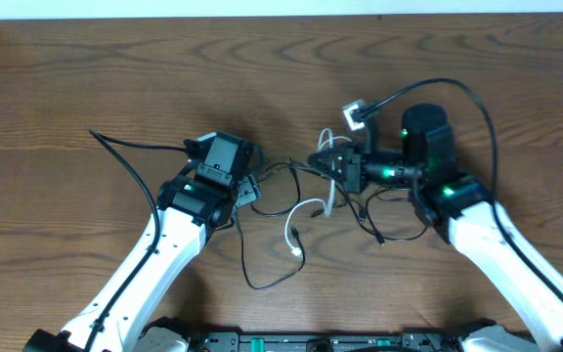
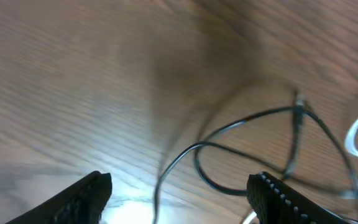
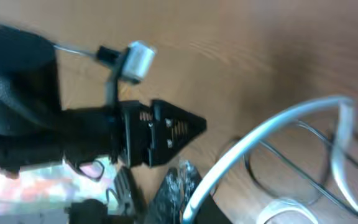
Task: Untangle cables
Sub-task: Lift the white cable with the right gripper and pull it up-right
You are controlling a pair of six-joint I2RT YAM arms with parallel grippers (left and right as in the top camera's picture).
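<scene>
A white cable (image 1: pixel 306 207) and thin black cables (image 1: pixel 262 282) lie tangled on the wooden table between my arms. My left gripper (image 1: pixel 247 188) is open low over the table. In the left wrist view a black cable (image 2: pixel 241 124) runs between its fingers (image 2: pixel 182 186), and a bit of the white cable (image 2: pixel 353 134) shows at the right. My right gripper (image 1: pixel 328 161) is shut on the white cable (image 3: pixel 272 134), which rises from its jaws (image 3: pixel 182 183) in an arc. More black loops (image 1: pixel 379 230) lie under the right arm.
The left arm's black head (image 3: pixel 160 134) with a silver plug (image 3: pixel 135 59) sits close in front of the right gripper. A white connector on a thick arm cable (image 1: pixel 353 115) sits on the right gripper. The table's far edge (image 1: pixel 281 18) meets a white wall.
</scene>
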